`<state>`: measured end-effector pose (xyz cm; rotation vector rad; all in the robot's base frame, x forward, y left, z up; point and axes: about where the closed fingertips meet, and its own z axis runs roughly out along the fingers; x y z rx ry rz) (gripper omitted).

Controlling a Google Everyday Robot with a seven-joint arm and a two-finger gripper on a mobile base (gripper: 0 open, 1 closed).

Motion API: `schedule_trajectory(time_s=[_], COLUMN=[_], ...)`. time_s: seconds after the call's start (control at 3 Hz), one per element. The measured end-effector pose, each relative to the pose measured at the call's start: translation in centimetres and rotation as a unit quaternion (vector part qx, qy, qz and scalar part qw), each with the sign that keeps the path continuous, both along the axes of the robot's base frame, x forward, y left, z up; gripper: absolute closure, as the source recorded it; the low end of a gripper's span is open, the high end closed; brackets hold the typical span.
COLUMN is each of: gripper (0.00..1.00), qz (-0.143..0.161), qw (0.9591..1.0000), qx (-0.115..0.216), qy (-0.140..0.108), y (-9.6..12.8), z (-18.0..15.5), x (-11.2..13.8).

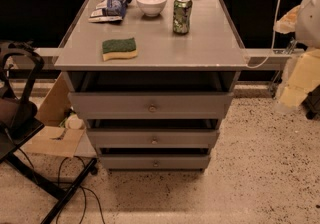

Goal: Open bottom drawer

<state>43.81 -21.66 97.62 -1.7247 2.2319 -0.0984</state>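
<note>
The grey cabinet stands in the middle of the camera view with three drawers. The bottom drawer [155, 162] is the lowest and narrowest-looking, with a flat grey front and a small round knob [155, 163]. A dark gap shows above its front. Above it are the mid-sized drawer [152, 139] and the widest drawer [150, 105]. My gripper [296, 75] is a blurred pale shape at the right edge, level with the cabinet top and well away from the drawers, to their right.
On the cabinet top [210, 43] are a green and yellow sponge [119, 48], a white bowl [151, 2], a green can [182, 15] and a snack bag [112, 7]. A black chair [20, 118], cardboard [55, 135] and cables [75, 188] are at the left.
</note>
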Motion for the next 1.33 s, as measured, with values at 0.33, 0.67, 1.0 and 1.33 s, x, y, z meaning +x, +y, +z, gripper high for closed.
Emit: schedule_trajectory(time_s=[0.33, 0.67, 1.0, 1.33], gripper=[0.00, 0.00, 0.00, 0.00], qz=[0.000, -0.001, -0.006, -0.012], qw=[1.0000, 1.0000, 0.9999, 0.9992], qx=[0.000, -0.001, -0.013, -0.037], qy=[0.000, -0.004, -0.005, 0.004], y=[0.0, 0.0, 0.3, 0.4], z=[0.0, -2.1, -8.7, -16.8], x=[0.0, 0.5, 1.2, 1.9])
